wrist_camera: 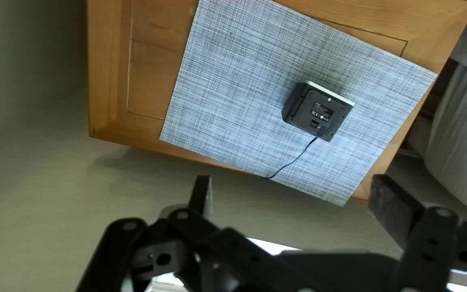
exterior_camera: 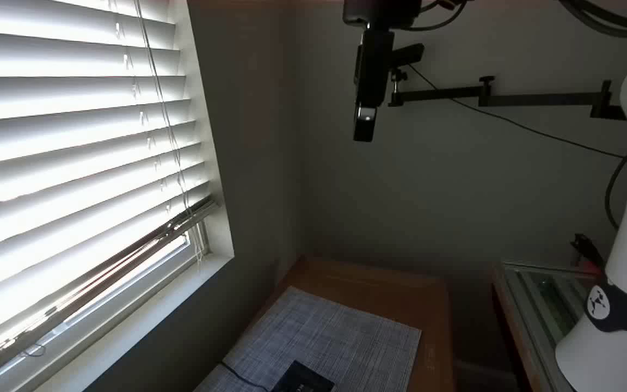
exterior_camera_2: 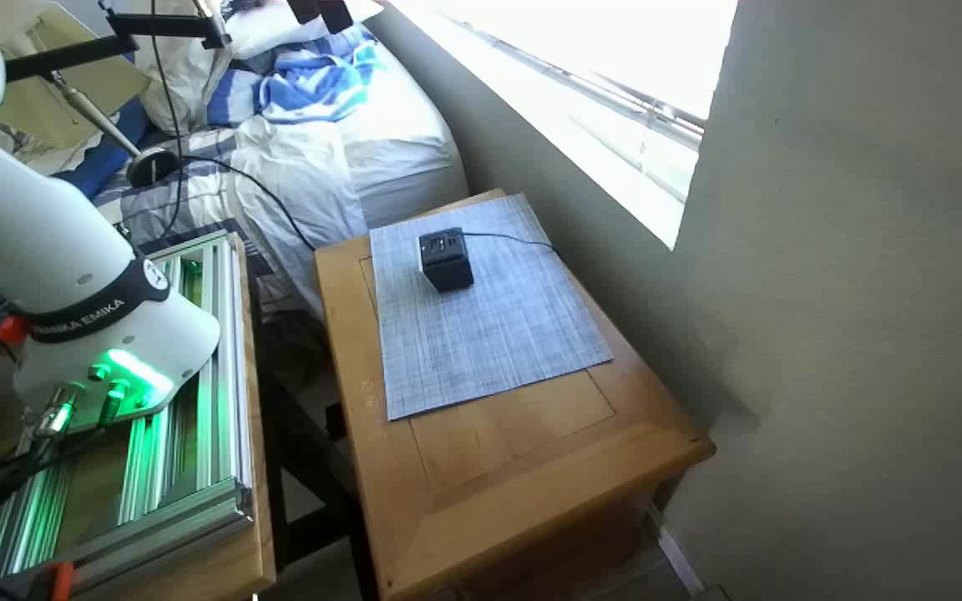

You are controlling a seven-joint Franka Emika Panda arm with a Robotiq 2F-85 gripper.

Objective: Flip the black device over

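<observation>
wrist view: gripper [wrist_camera: 294, 194] spread wide, gap between its jaws bare, well apart from the black device [wrist_camera: 318, 111]. device rests on the grey woven mat [wrist_camera: 237, 81] atop the wooden table [wrist_camera: 110, 81], labelled face up, pale strip along one edge, thin cord [wrist_camera: 292, 162] running to the mat's border. in an exterior view, a bed [exterior_camera_2: 397, 167] stands near the table.
</observation>
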